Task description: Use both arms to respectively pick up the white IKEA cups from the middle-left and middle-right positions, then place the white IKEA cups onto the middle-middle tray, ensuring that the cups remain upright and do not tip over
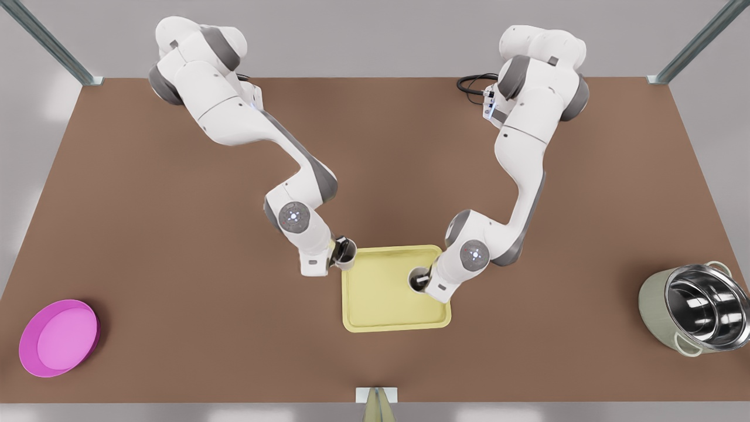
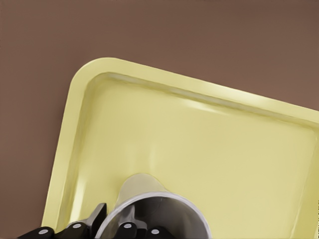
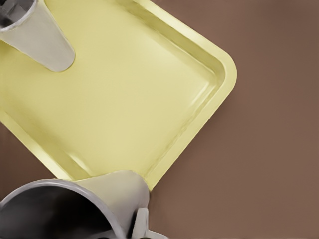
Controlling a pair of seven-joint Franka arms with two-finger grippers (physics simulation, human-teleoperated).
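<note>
Left tool (image 1: 420, 280), on the arm at the front view's right: clamped on the wall of a white cup (image 1: 417, 278), black fingers (image 2: 79, 230) astride the rim in the left wrist view, tool (image 2: 114, 230) and cup (image 2: 149, 204) both over the inside of the tray (image 1: 381, 305), toward its side on the front view's right. Impossible to tell whether that cup base touches the tray floor.

Right tool (image 1: 341, 251), on the arm at the front view's left: closed on a second white cup (image 1: 347, 253), held at the tray's far corner on the front view's left, right above the rim. In the right wrist view, second white cup (image 3: 75, 209) close up at the tray (image 3: 124, 99) corner, mouth up, with the white cup (image 3: 37, 37) farther off over the tray.

Underneath, a broad counter (image 1: 176, 234): flat, matte, even brown. Behind it, a plain grey wall, with metal posts (image 1: 53, 47) slanting up from the far corners. Black cable (image 1: 471, 85) looped by the base of the arm at the front view's right.

Tray (image 2: 199, 139): pale yellow, smooth with a soft sheen, rectangular, rounded corners, low raised rim. Cups: plain white, handleless, tapered, dark inside. Arms: glossy white shells, grey joints.

Magenta bowl (image 1: 58, 337), round and shallow, near the counter corner at the front view's left. Steel pot (image 1: 697, 308), mirror-bright inside, pale green-grey outside, with loop handles, near the edge at the front view's right. Both well apart from the tray.
</note>
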